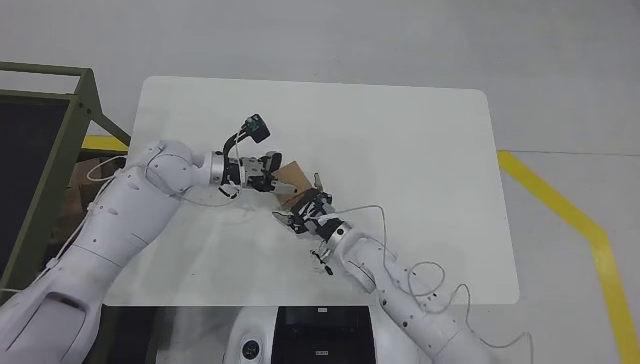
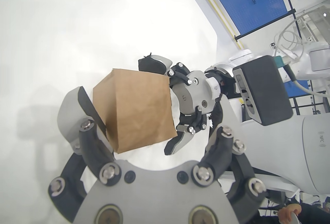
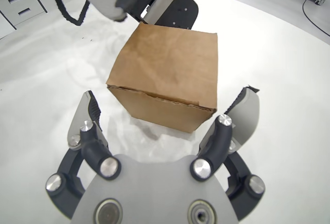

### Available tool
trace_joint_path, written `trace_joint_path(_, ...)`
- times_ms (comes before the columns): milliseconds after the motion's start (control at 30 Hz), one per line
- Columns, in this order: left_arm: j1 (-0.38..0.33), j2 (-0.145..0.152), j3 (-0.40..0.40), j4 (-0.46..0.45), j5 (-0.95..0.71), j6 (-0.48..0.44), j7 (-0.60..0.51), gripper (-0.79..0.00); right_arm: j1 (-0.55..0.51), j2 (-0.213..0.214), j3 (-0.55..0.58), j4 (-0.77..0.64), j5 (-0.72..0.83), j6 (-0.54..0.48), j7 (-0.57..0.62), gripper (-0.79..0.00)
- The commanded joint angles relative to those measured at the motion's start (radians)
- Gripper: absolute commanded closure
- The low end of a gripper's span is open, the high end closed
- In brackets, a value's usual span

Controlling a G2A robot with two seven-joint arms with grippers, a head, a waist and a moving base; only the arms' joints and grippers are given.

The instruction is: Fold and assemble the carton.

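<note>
Step in hand, by judgement: squaring up the carton [image 1: 293, 175] between both arms. At its 9 o'clock in the top view, the left gripper [image 1: 262, 172], fingers apart, one pad [image 2: 89, 109] seemingly touching a brown side; hold that pad flat as a backstop. Carton itself standing on the table [image 1: 420, 124], toward 8 o'clock of the middle, visible faces closed. At its 5 o'clock, the right gripper [image 1: 304, 210], fingers spread, just short of the near seam; press in slowly and squarely, without crushing that edge.
</note>
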Motion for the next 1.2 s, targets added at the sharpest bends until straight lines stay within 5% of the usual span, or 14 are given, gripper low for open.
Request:
trace_joint_path(0,-0.004,-0.002,0.005,0.007,-0.001,-0.005,-0.001,-0.785,-0.006,-0.005,-0.007,-0.001,0.006,0.036,-0.004,-0.785)
trace_joint_path(433,-0.015,-0.011,0.018,0.034,-0.002,-0.034,0.003,-0.785,-0.052,-0.038,-0.043,-0.027,0.041,0.238,0.019,-0.785)
trace_joint_path(1167,-0.045,-0.025,0.052,0.074,0.030,-0.081,-0.002,-0.785,-0.043,-0.072,-0.049,-0.004,0.087,0.277,0.021,-0.785)
